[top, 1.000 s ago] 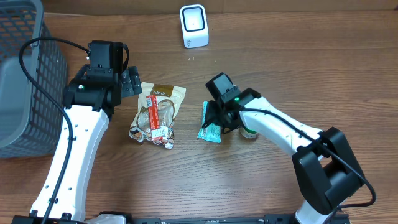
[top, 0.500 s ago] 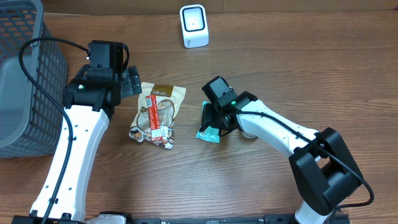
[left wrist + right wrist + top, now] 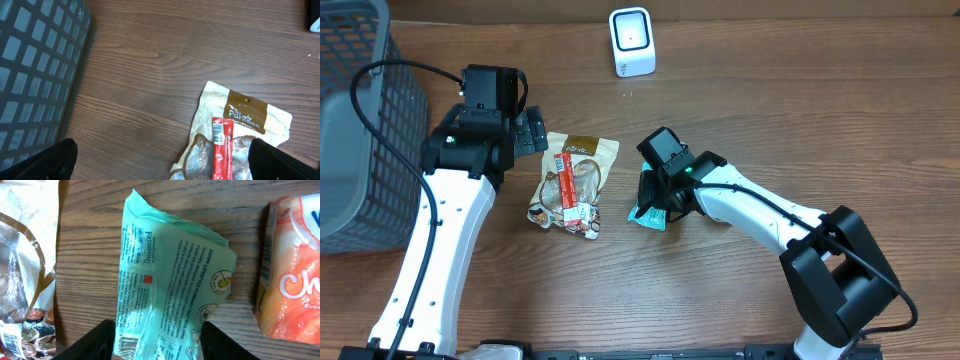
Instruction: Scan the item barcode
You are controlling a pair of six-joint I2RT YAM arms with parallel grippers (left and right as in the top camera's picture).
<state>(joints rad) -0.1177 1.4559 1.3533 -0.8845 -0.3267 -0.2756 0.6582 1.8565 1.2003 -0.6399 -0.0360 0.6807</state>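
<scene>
Overhead: the basket [image 3: 360, 120] is cut off by the left edge, so only part shows, a dark grid wall with grey inside. The right arm [image 3: 760, 205] covers most of the mint packet [image 3: 648, 214]. Only its lower corner pokes out under the right tool [image 3: 655, 195]. An orange pack [image 3: 292, 280] shows only in the right wrist view, just beside the packet and cut by the frame edge, its lettering incomplete. Left wrist view crops the bottom of the snack bag [image 3: 240, 135], and the scanner [image 3: 316, 22] is just a sliver in the top right corner. The packet's small print is mostly too fine to read.

Arms: the left arm [image 3: 440, 230] rises from the near edge. The left tool [image 3: 530, 130] sits between the basket and the snack bag's top left corner, fingers spread wide, nothing between them. The right arm comes from the near right corner and stretches left, tool pointing down. Its fingers [image 3: 95, 340] are part open over the packet's near end, not gripping it. A barcode [image 3: 127, 344] at the packet's near-left corner faces the wrist camera.

Surface: the table [image 3: 720, 300] is brown wood grain. The white scanner [image 3: 631, 41] stands upright near the far edge, well apart from the packet. The snack bag lies flat left of the packet, near but apart, with a red stick [image 3: 566, 185] on top.
</scene>
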